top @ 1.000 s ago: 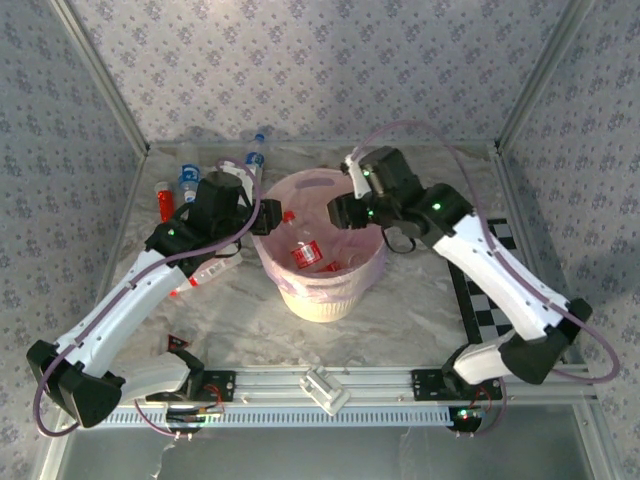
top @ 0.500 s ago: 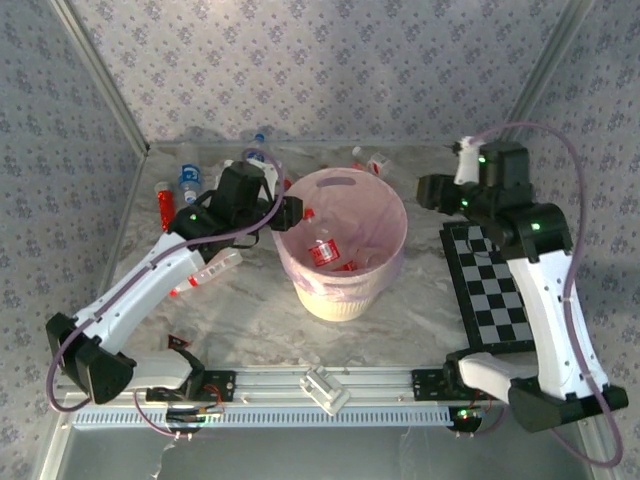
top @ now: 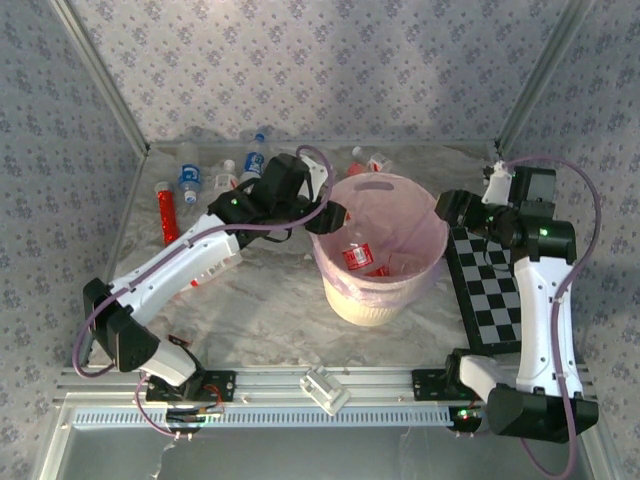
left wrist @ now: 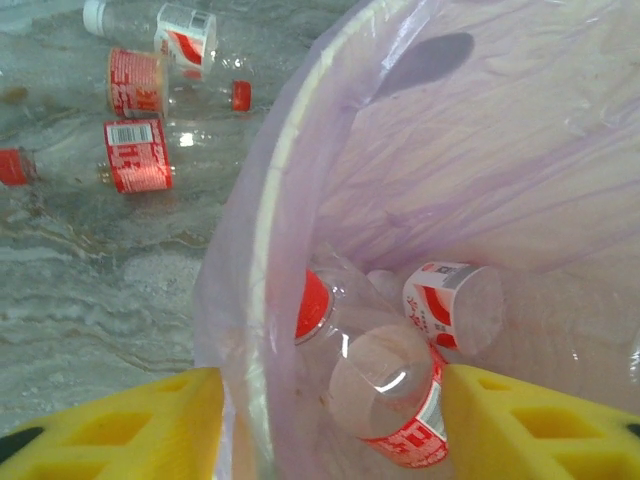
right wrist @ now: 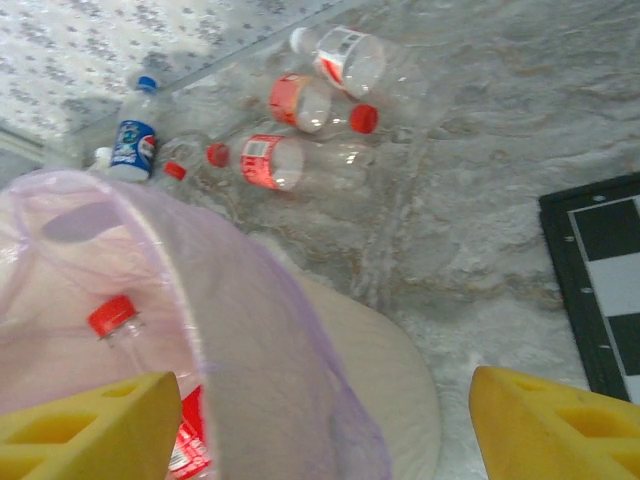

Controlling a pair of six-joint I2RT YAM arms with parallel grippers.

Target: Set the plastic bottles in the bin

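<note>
Left jaws spread wide, empty, hanging over left rim of bin (top: 385, 300). Right jaws likewise spread wide, empty, just beside bin's right rim, near far corner of checkerboard mat (top: 495, 290). Several plastic bottles (top: 358, 257) lie inside pink-lined bin, red labels showing. More bottles lie on desk (top: 260, 310) behind bin and toward far left corner.

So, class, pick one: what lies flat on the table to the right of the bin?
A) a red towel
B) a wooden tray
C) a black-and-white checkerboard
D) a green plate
C: the top view shows a black-and-white checkerboard flat on the table right of the bin.
</note>
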